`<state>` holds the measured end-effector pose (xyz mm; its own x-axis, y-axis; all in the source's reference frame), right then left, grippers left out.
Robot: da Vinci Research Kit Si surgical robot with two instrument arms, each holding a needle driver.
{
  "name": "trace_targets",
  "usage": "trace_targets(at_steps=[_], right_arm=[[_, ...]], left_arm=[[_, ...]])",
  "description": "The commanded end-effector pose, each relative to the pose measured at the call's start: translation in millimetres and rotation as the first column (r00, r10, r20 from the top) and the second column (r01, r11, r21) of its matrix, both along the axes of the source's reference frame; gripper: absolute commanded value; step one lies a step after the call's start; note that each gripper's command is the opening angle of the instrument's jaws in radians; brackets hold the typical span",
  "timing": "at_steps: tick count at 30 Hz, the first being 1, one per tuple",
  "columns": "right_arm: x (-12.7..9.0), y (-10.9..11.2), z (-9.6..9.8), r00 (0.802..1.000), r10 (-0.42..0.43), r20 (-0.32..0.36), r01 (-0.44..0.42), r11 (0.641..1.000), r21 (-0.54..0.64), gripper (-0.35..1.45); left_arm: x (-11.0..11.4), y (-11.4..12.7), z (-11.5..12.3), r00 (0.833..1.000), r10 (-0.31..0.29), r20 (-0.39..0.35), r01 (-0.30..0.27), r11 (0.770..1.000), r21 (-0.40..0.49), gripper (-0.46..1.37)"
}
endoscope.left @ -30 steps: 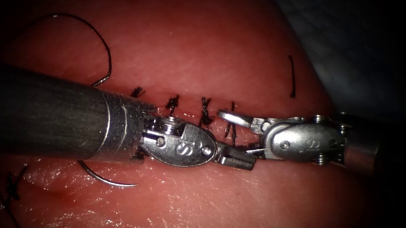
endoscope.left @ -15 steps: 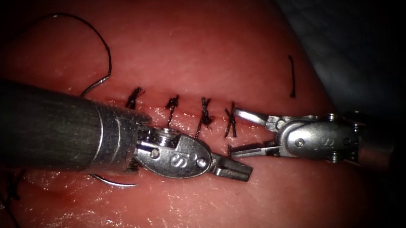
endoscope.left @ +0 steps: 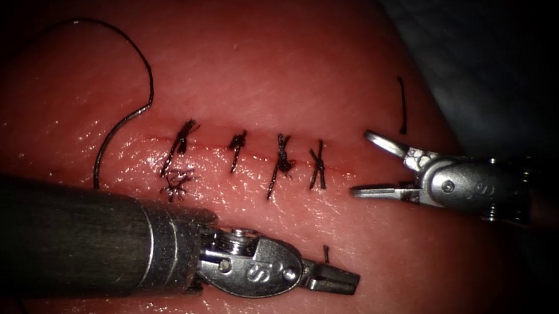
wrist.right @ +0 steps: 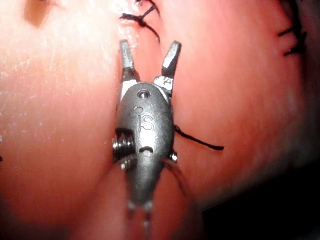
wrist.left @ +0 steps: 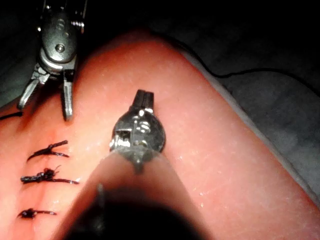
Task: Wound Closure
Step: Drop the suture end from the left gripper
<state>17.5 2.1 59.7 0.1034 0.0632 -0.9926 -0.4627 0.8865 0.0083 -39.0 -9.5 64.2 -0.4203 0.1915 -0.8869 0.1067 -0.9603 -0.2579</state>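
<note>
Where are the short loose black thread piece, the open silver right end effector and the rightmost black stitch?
Short loose black thread piece (endoscope.left: 326,253), endoscope view, its middle.
Open silver right end effector (endoscope.left: 360,164), endoscope view, between tips.
Rightmost black stitch (endoscope.left: 318,165), endoscope view, crossing.

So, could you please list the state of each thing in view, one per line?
left tool: jaws shut, holding nothing.
right tool: jaws open, holding nothing.
cut: closed by four stitches across it.
thread: lying loose in a curve on the tissue, upper left of the cut.
cut end of thread: lying loose, right of the stitches.
</note>
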Motion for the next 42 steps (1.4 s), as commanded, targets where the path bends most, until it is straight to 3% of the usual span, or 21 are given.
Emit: trace_targets(at_steps=[1,13,14,15,16,17,18,23,27,33,42], right_arm=[[-0.1,-0.1,0.0,1.000,0.006,-0.003,-0.006,1.000,0.015,1.15],[-1.0,0.1,0.2,0.997,0.074,0.022,-0.075,0.996,0.042,1.30],[-1.0,0.1,0.3,0.997,0.074,0.022,-0.075,0.996,0.041,1.31],[-1.0,0.1,0.3,0.997,0.074,0.022,-0.075,0.996,0.041,1.31],[-1.0,0.0,0.3,0.997,0.074,0.022,-0.075,0.996,0.041,1.30],[-1.0,0.0,0.4,0.997,0.074,0.022,-0.075,0.996,0.041,1.31],[-1.0,0.0,0.5,0.997,0.075,0.022,-0.075,0.996,0.040,1.31],[-0.9,-0.1,0.7,0.997,0.075,0.022,-0.076,0.996,0.038,1.31],[-0.9,-0.1,0.7,0.997,0.075,0.022,-0.076,0.996,0.038,1.31],[-0.7,-0.1,0.7,0.997,0.079,0.024,-0.080,0.996,0.038,1.30],[-0.4,-0.2,0.9,0.997,0.069,0.024,-0.070,0.997,0.037,1.30]], left_arm=[[-0.1,-0.2,0.1,1.000,0.001,0.002,-0.001,1.000,0.006,-0.35],[-0.8,-5.3,3.7,0.992,-0.095,-0.088,0.113,0.968,0.223,-0.35],[-0.6,-5.8,4.2,0.988,-0.115,-0.108,0.138,0.959,0.246,-0.13],[-0.6,-5.9,4.3,0.986,-0.120,-0.113,0.145,0.958,0.247,-0.08],[-0.4,-6.2,4.7,0.982,-0.139,-0.131,0.169,0.951,0.259,0.19],[-0.3,-6.3,4.9,0.979,-0.148,-0.139,0.181,0.948,0.263,0.29],[0.0,-6.5,5.3,0.974,-0.169,-0.153,0.205,0.943,0.262,0.50],[1.6,-6.7,5.9,0.956,-0.224,-0.192,0.268,0.931,0.247,0.73],[3.2,-7.0,5.7,0.947,-0.246,-0.206,0.292,0.927,0.236,0.67],[6.5,-7.7,5.4,0.948,-0.243,-0.208,0.290,0.927,0.238,0.74],[10.5,-7.4,5.7,0.934,-0.274,-0.230,0.325,0.919,0.222,0.72]])
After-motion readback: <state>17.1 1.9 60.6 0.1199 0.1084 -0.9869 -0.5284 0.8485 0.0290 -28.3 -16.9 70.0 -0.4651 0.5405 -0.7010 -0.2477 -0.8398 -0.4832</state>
